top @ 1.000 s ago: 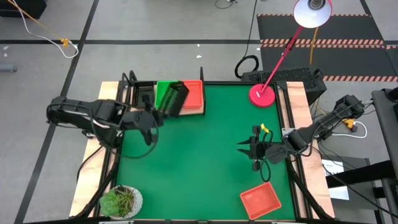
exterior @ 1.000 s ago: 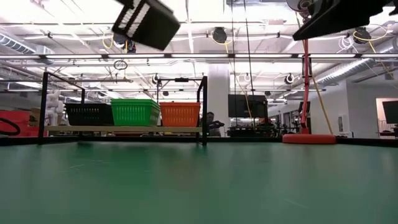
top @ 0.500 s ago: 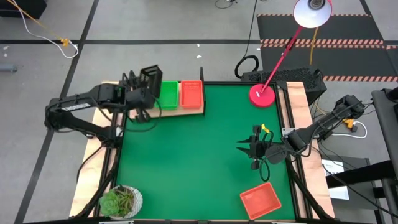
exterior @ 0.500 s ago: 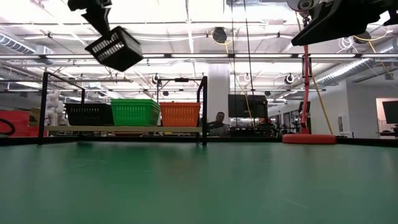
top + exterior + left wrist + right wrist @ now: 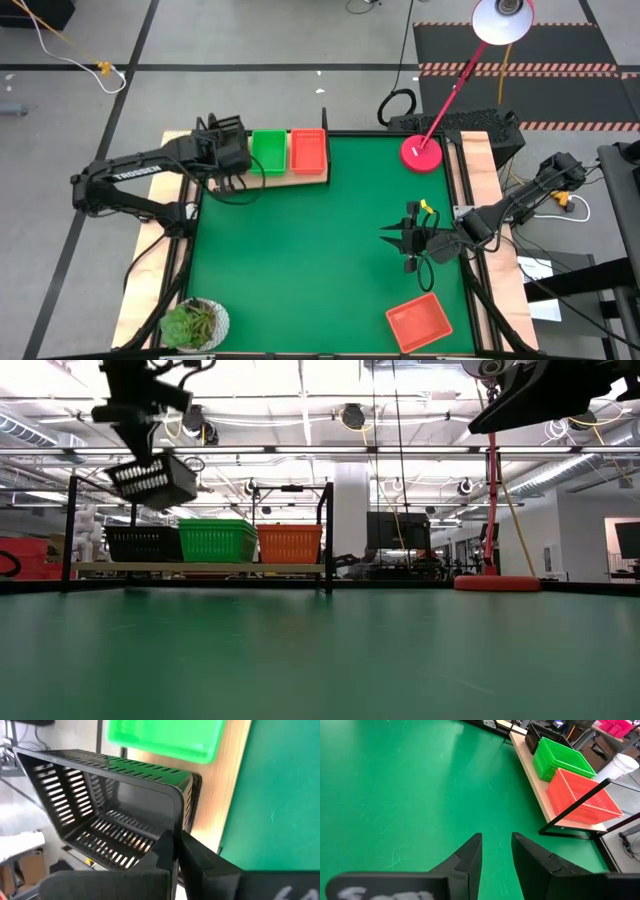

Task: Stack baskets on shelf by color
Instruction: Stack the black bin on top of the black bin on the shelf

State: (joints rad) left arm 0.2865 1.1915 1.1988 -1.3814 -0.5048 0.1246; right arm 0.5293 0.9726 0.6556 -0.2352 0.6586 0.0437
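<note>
While left gripper [image 5: 176, 851] grips black basket [image 5: 107, 810], above shelf [image 5: 200, 568]

The room is bright. Long ceiling lights [image 5: 300, 452] glow white behind the shelf [image 5: 200, 568] in the low view, and the top there washes out. The green mat [image 5: 330, 240] is evenly lit with only soft, faint shadows. The white lamp head [image 5: 502, 20] beyond the mat is unlit. The mat nearest the low camera looks blurry.
</note>
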